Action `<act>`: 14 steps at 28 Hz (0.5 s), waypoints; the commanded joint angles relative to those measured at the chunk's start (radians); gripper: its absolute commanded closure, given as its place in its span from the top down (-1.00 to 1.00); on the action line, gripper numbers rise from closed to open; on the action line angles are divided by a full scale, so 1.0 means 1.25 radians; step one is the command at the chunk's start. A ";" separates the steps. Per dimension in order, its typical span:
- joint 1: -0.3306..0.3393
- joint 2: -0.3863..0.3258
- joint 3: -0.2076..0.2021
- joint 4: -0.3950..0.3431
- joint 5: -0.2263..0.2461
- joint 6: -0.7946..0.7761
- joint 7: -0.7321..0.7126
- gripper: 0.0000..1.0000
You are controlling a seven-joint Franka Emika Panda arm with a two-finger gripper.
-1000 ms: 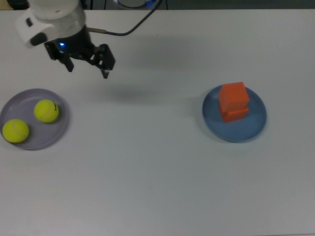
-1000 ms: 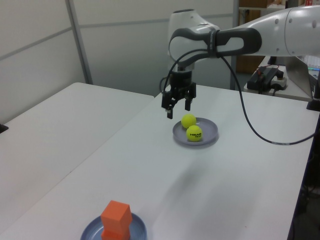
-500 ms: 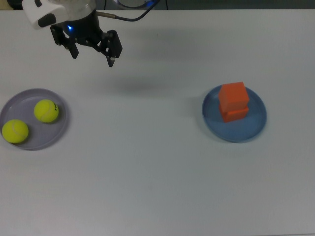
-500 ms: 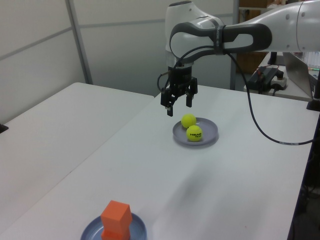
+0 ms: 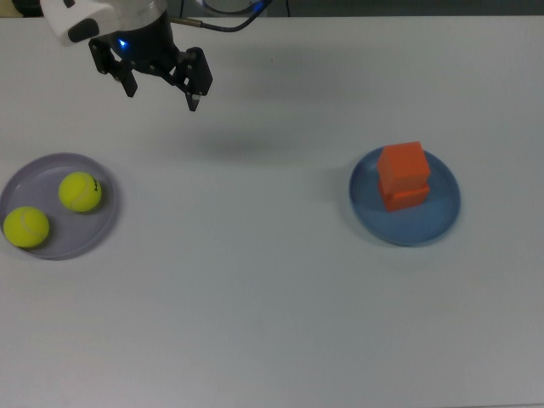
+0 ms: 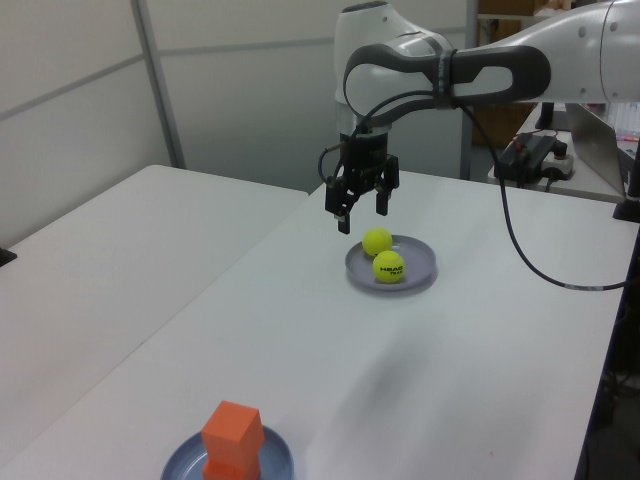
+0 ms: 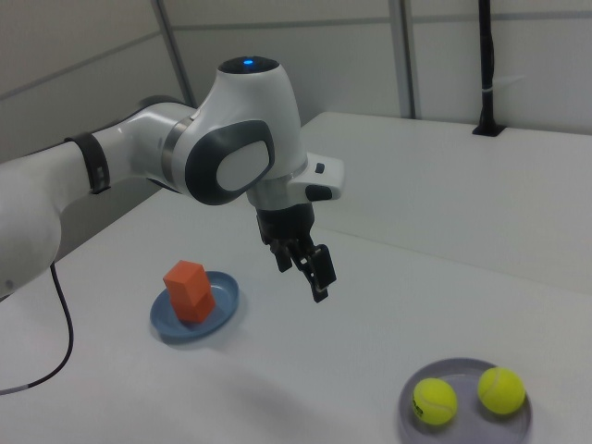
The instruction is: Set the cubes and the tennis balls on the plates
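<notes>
Near, blue plate (image 6: 228, 462): holds the two orange cubes (image 5: 402, 175), one stacked on the other, so both fit well inside the rim, on the top view's right.
Middle, table (image 5: 272, 289): bare white surface separates the plates, which sit well apart.
Farther, lavender plate (image 5: 58, 205): carries both tennis balls (image 5: 80, 192), side by side, not touching, resting within the rim on the top view's left.
Middle, gripper (image 5: 161, 82): hangs in the air above the table on the near side of the lavender plate, fingers spread and empty, nothing between them.
Task standing: all four things already lie on plates, so the sorting looks finished.
Change: against a second ago the gripper has risen and drifted toward the top view's upper edge, away from the balls; cubes, balls and plates have not shifted.
</notes>
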 commanded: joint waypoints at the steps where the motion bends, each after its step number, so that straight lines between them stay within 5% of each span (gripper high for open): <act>1: -0.008 -0.027 0.011 -0.028 -0.015 0.001 0.015 1.00; 14: -0.009 -0.033 0.012 -0.028 -0.015 0.005 0.015 1.00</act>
